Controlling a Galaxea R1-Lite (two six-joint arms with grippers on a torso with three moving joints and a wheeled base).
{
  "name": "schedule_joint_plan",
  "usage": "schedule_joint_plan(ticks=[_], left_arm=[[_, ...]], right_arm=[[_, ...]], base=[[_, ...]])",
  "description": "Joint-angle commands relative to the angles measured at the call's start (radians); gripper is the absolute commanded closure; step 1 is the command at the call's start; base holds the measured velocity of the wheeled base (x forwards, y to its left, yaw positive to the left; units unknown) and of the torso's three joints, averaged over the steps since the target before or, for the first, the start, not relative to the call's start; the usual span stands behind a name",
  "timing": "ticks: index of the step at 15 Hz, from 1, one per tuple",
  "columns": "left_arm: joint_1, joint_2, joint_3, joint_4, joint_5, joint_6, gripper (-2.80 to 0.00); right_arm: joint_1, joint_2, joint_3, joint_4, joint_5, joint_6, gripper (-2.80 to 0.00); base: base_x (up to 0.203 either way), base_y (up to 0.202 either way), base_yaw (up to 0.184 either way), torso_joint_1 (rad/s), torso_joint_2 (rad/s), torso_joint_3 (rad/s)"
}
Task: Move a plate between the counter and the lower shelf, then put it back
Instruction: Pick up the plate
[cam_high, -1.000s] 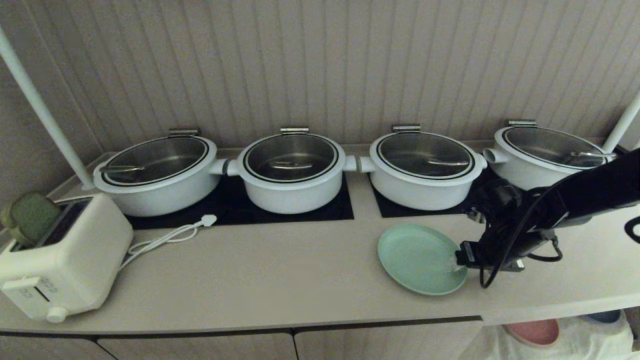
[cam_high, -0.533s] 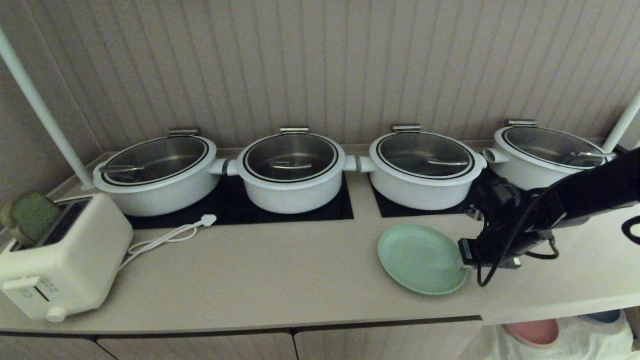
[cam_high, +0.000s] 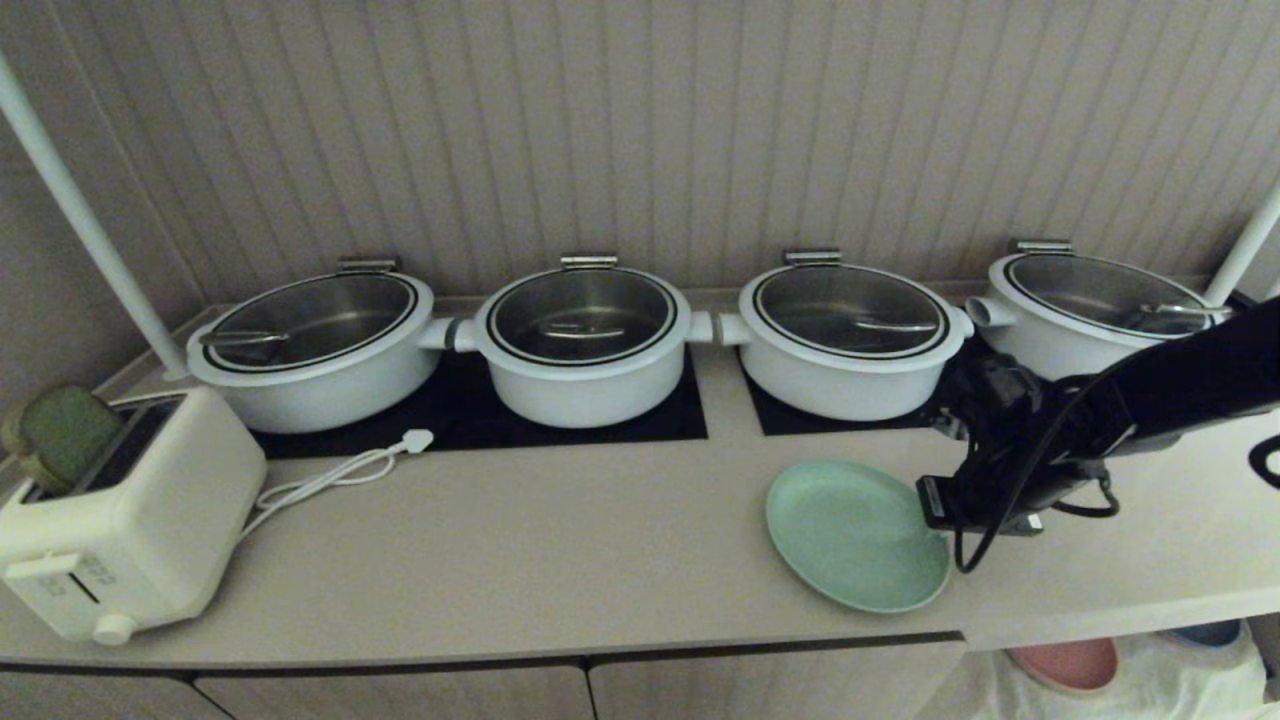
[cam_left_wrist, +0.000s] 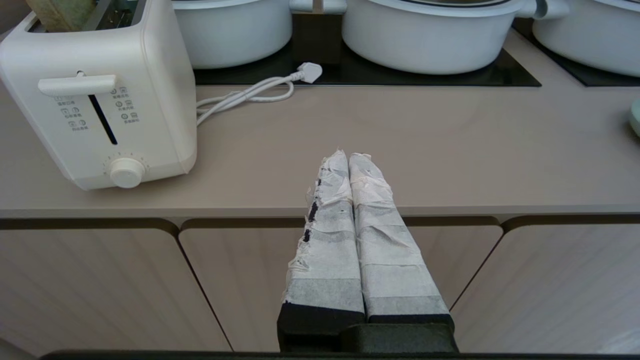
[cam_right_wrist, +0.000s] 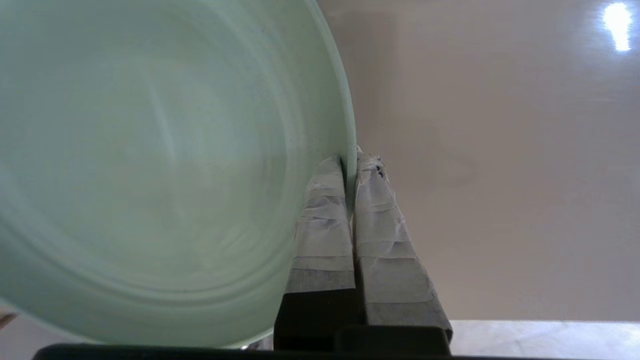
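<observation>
While the plate (cam_high: 850, 530) sat on the counter (cam_high: 560, 560), the right gripper (cam_high: 928, 505) was clamped on its right rim.

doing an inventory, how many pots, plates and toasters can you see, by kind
white pots: 4
plates: 3, one mint-green plate on the counter, a pink plate and a dark blue plate on the shelf below
toaster: 1
total: 8

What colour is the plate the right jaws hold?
Pale mint-green round plastic plate, clearest in the right wrist view.
</observation>
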Motion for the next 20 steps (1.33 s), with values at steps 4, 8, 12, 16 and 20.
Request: schedule_joint_plan(ticks=[4,8,12,16,20], left_arm=[[0.0,0.0,0.0,-0.001,0.0,-0.001,0.0],[0.0,0.0,0.0,-0.001,0.0,-0.001,0.0],[0.0,0.0,0.0,-0.001,0.0,-0.001,0.0],[0.0,0.0,0.0,-0.001,0.0,-0.001,0.0],[0.0,0.0,0.0,-0.001,0.0,-0.001,0.0]], right_arm=[[-0.001,-0.024,0.015,0.01,-0.024,0.045,0.0],[0.001,-0.076,0.074,0.002,-0.019,0.046,0.0],[0.001,-0.148,0.148,-0.001,0.002,0.048,0.0],[0.002,-0.24,0.24,-0.004,0.032,0.047,0.0],[0.003,-0.345,0.336,-0.007,0.058,0.047,0.0]], base=[[0.0,0.0,0.0,0.0,0.0,0.0],[0.0,0.0,0.0,0.0,0.0,0.0],[0.0,0.0,0.0,0.0,0.0,0.0],[0.0,0.0,0.0,0.0,0.0,0.0],[0.0,0.0,0.0,0.0,0.0,0.0]])
